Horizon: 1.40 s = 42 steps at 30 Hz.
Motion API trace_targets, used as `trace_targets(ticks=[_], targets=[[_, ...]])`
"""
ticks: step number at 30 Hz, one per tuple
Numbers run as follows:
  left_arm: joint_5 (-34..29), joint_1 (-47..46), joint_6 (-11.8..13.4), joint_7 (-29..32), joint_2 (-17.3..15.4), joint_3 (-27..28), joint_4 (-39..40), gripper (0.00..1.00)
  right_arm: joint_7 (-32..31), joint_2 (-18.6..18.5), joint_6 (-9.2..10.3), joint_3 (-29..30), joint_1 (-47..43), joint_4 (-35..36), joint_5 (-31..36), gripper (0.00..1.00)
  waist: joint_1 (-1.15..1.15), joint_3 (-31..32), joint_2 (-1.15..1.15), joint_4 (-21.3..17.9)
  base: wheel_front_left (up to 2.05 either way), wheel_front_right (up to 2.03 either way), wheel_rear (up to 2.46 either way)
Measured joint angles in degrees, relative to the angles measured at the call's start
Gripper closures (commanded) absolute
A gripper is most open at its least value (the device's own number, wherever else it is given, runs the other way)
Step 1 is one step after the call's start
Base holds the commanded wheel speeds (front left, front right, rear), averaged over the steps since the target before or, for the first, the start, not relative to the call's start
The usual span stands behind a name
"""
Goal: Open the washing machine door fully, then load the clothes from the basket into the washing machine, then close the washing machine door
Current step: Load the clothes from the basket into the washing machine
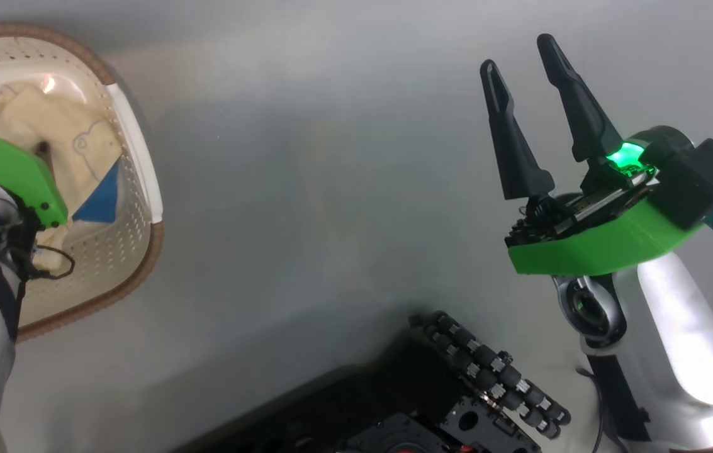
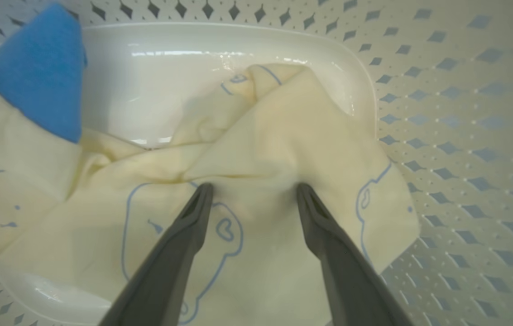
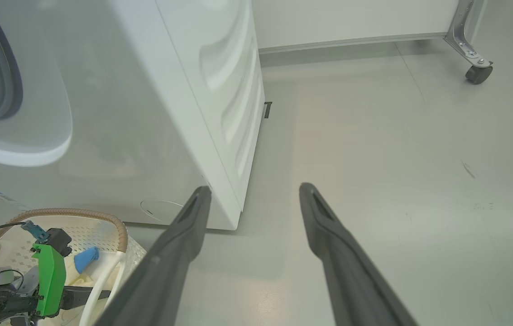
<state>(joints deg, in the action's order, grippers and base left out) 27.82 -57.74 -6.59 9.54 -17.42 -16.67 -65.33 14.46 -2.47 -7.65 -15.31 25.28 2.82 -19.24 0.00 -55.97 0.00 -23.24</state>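
Note:
The cream basket [image 1: 142, 170] with its brown rim sits on the floor at the left of the head view. Inside lie the clothes [image 2: 283, 136], pale cream fabric with blue bear outlines and a blue patch [image 2: 39, 68]. My left gripper [image 2: 255, 190] reaches down into the basket, open, both fingertips still above the fabric. My right gripper [image 1: 518, 55] hangs open over bare floor with nothing between its fingers. The white washing machine [image 3: 156, 90] stands behind the basket [image 3: 116, 226], its grey gasket [image 3: 9, 68] at the upper left. The washing machine door is out of view.
My own black base [image 1: 444, 402] fills the lower middle of the head view. A frame leg with a caster wheel [image 3: 478, 72] stands at the far right, near the wall. Open grey floor [image 3: 396, 158] stretches to the right of the machine.

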Motion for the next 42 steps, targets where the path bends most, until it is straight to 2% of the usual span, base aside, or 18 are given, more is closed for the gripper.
trace_targets(ticks=[4, 10, 11, 13, 15, 19, 24, 37, 42], targets=[[0.6, -2.3, 0.8, 0.2, -0.1, 0.5, -2.4, 0.00, 0.0, 0.0, 0.00, -0.7, 0.1, 0.5, -0.3, 0.00, 0.00, -2.0, 0.00, -0.8, 0.00, 0.00, 0.00], [1.4, -4.4, 3.6, 0.4, 0.3, 1.5, -4.7, 0.00, 0.0, 0.0, 0.00, -1.1, 0.4, 0.8, -0.4, 0.00, -0.01, -3.1, 0.00, -1.5, 0.00, 0.00, 0.00], [1.4, -4.4, 3.6, 0.4, 0.3, 1.5, -4.7, 0.04, 0.0, 0.0, 0.00, -1.1, 0.4, 0.8, -0.4, 0.00, -0.01, -3.1, 0.00, -1.5, 0.00, 0.00, 0.00], [1.5, -4.7, 4.3, 0.3, 0.6, 1.5, -5.1, 0.60, 0.0, 0.0, 0.00, -1.2, 0.4, 0.9, -0.4, 0.00, -0.01, -3.1, 0.00, -1.4, 0.00, 0.00, 0.00], [1.5, -5.0, 5.5, 0.3, 1.0, 1.5, -5.3, 1.00, 0.0, 0.0, 0.00, -1.3, 0.4, 0.9, -0.4, 0.00, 0.00, -3.1, 0.00, -1.4, 0.00, 0.00, 0.00], [1.5, -5.3, 7.7, -0.5, 1.5, 1.6, -5.9, 1.00, 0.0, 0.0, 0.00, -1.3, 0.4, 0.9, -0.4, 0.00, 0.00, -2.8, 0.00, -1.2, 0.00, 0.00, 0.00], [2.1, -5.2, 8.9, -2.9, 1.5, 1.7, -7.0, 1.00, 0.0, 0.0, 0.00, -0.6, 0.4, 0.8, 0.1, 0.00, 0.00, -2.0, 0.00, -0.4, 0.00, 0.00, 0.00], [0.6, -2.0, 8.1, -18.6, 3.8, -0.8, -6.4, 1.00, 0.0, 0.0, 0.00, 3.1, -0.7, 0.0, 3.2, 0.00, 0.00, 4.2, 0.00, 4.0, 0.00, 0.00, 0.00], [-0.8, 0.8, 8.3, -22.8, 5.1, -2.2, -4.4, 1.00, 0.0, 0.0, 0.00, 5.1, -2.7, -0.5, 4.5, 0.00, -0.01, 7.6, 0.00, 6.1, 0.00, 0.00, 0.00]])
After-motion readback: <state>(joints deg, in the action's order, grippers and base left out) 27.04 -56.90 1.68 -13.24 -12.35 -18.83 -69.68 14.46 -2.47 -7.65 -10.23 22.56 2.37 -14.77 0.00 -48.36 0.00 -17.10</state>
